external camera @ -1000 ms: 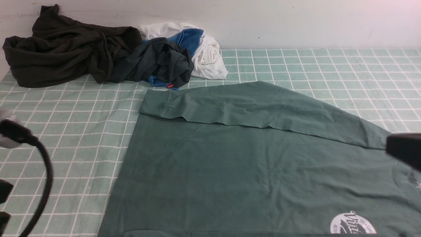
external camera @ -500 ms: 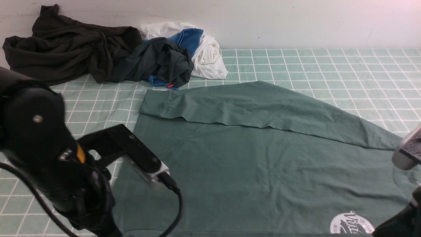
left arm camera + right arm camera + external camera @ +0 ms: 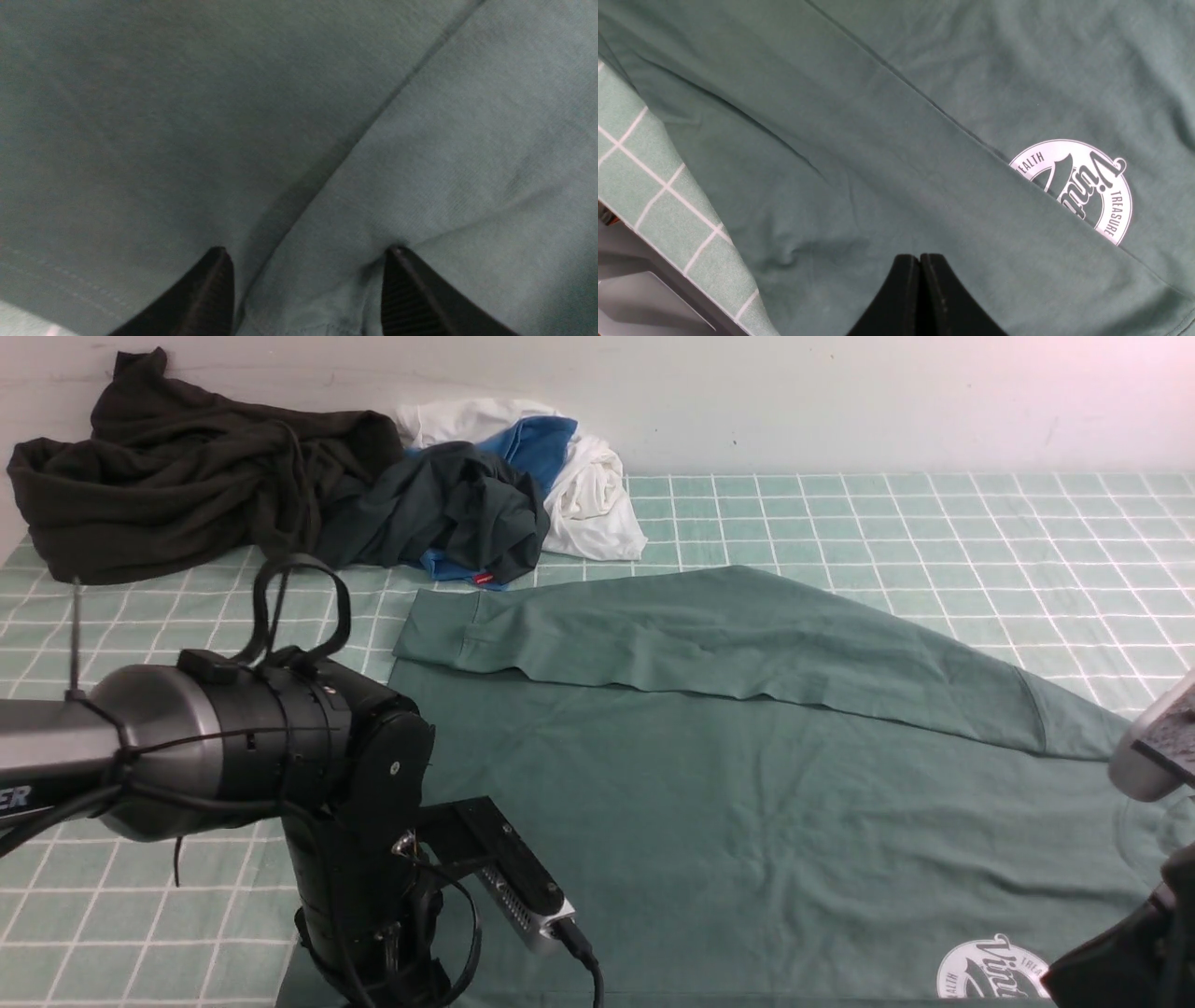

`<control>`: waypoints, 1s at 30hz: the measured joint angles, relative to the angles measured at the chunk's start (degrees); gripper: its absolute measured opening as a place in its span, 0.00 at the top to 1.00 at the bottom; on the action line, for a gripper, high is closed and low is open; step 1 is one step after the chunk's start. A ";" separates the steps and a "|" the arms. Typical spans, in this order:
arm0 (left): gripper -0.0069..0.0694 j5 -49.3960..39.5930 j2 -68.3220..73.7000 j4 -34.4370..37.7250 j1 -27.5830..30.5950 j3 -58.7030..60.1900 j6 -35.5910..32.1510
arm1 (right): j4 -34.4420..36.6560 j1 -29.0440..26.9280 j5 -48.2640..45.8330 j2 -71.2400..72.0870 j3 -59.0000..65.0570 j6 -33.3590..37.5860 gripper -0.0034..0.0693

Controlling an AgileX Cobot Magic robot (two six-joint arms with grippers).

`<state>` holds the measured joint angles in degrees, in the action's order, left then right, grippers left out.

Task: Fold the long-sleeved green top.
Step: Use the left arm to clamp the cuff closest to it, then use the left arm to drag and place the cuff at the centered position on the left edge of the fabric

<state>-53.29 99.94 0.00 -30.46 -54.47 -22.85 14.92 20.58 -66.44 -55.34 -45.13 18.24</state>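
Green long-sleeved top [image 3: 653,784]: laid out broad on the checked tablecloth [image 3: 934,541], its far sleeve drawn in across the body, its near side turned over the chest so that the fold's edge cuts the white round logo [image 3: 1118,205]. We judge the sleeve lies so to bring the outline toward a rectangle. Dark garments [image 3: 205,476] sit heaped beyond, probably to keep our folding space free.

Left gripper [image 3: 308,270]: fingers parted, a ridge of the top's cloth between them; we see no pinch. Placed there, we think, to take the folded near layer by the hem end. The top lies directly beneath and between its fingertips.

Right gripper [image 3: 920,256]: fingertips together, nothing seen between them, over the folded near part, logo near. We cannot tell whether they touch cloth; likely it waits its turn.
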 joint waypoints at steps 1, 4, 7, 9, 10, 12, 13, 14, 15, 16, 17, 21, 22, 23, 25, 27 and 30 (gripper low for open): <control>0.43 0.00 0.09 0.00 0.00 0.00 0.00 | 0.00 0.00 0.11 0.00 0.00 0.00 0.97; 0.58 -0.64 0.38 0.00 0.00 -0.35 0.00 | 0.00 0.00 0.89 0.00 0.00 0.00 0.97; 0.84 -4.06 -0.56 0.35 0.00 -3.40 0.00 | 0.00 0.00 1.72 0.00 0.00 0.00 0.97; 0.88 -6.13 -0.99 0.00 0.00 -6.10 0.00 | 0.00 0.00 2.06 0.00 0.00 0.00 0.97; 0.89 -8.22 -1.28 0.00 0.00 -9.07 0.00 | -0.06 0.00 2.19 0.00 0.00 0.00 0.97; 0.89 -9.97 -1.40 -0.77 0.00 -11.49 0.00 | -0.27 0.00 2.21 0.00 0.00 0.00 0.97; 0.90 -11.62 -1.40 -1.60 0.00 -15.12 0.00 | -0.74 0.00 2.32 0.00 0.00 0.00 0.97; 0.90 -12.74 -1.40 -2.82 0.00 -18.88 0.00 | -1.56 0.00 2.32 0.00 0.00 0.00 0.97; 0.90 -12.86 -1.40 -2.96 0.00 -19.42 0.00 | -1.67 0.00 2.32 0.00 0.00 0.00 0.97; 0.90 -14.05 -1.24 -4.28 0.00 -23.79 0.00 | -2.65 0.00 2.32 0.00 0.00 -0.24 0.97; 0.89 -14.66 -0.79 -4.93 0.07 -26.51 0.00 | -3.31 0.00 2.32 0.00 0.00 -0.76 0.97; 0.88 -16.06 2.74 -5.14 1.22 -35.12 0.00 | -6.18 0.00 2.32 0.00 0.00 -3.80 0.97; 0.88 -16.06 3.32 -5.16 1.32 -35.48 0.00 | -6.36 0.00 2.32 0.00 0.00 -4.00 0.97; 0.88 -16.11 5.74 -5.03 2.29 -38.33 0.00 | -7.91 0.00 2.32 0.00 -0.04 -5.58 0.97; 0.88 -16.18 9.25 -4.71 3.55 -40.84 0.00 | -9.68 0.00 2.32 0.00 -0.04 -7.40 0.97; 0.88 -16.18 11.01 -4.41 4.29 -42.01 0.00 | -10.46 0.00 2.32 0.00 -0.04 -8.17 0.97; 0.87 -16.12 15.14 -2.40 5.96 -44.20 0.00 | -12.02 0.00 2.32 0.00 -0.10 -9.89 0.97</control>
<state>-69.40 115.07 -2.40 -24.50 -98.67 -22.85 2.90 20.58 -64.12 -55.34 -45.23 8.35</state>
